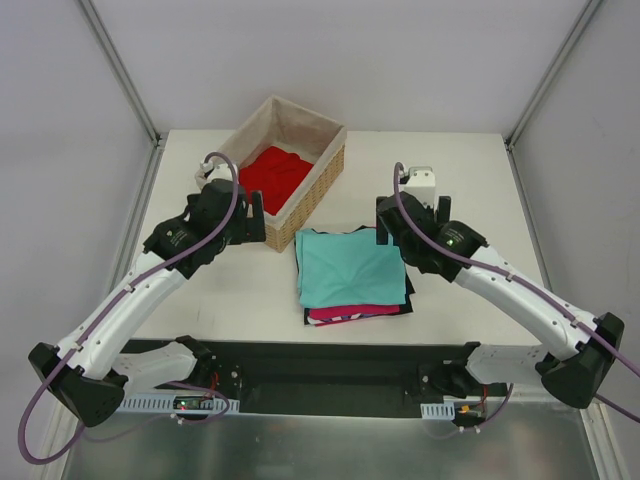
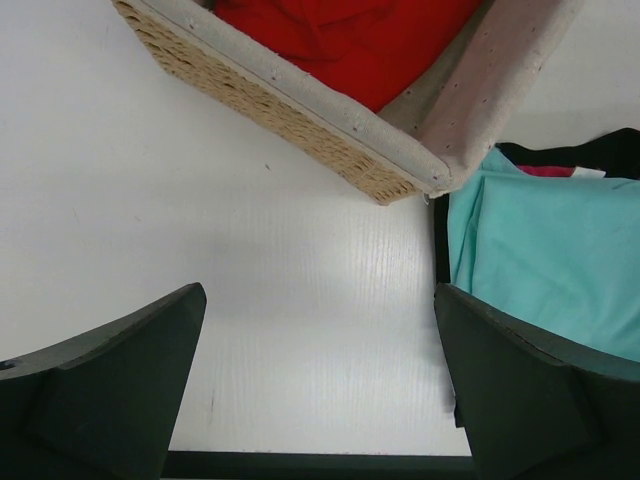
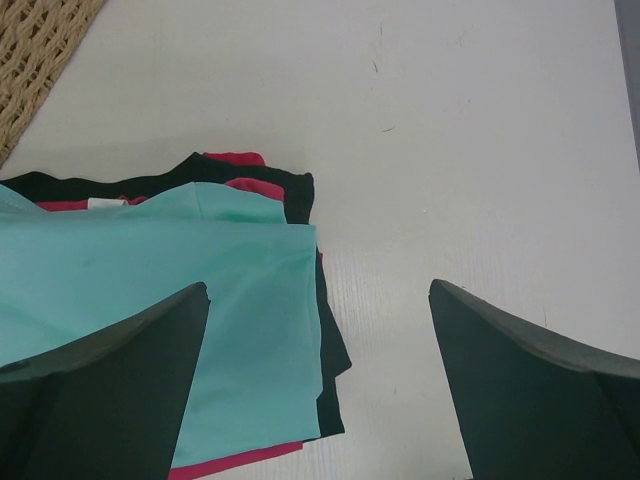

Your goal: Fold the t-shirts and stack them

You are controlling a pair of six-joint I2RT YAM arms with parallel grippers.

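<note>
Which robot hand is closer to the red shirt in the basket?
Left. The left gripper hangs beside the basket holding the red shirt; the right gripper is farther off, beside the teal shirt.

Two white arms [image 1: 130,300] with black joints [image 1: 212,212], purple cables [image 1: 237,180], dark wedge-shaped fingers [image 2: 110,390].

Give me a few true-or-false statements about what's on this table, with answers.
1. The red t-shirt lies inside the wicker basket. True.
2. The teal t-shirt lies beneath the black t-shirt. False: it lies on top, over the pink t-shirt and the black one.
3. The left end effector grips the basket. False: it is open and holds nothing.
4. The right end effector is open above the teal t-shirt's edge. True.
</note>
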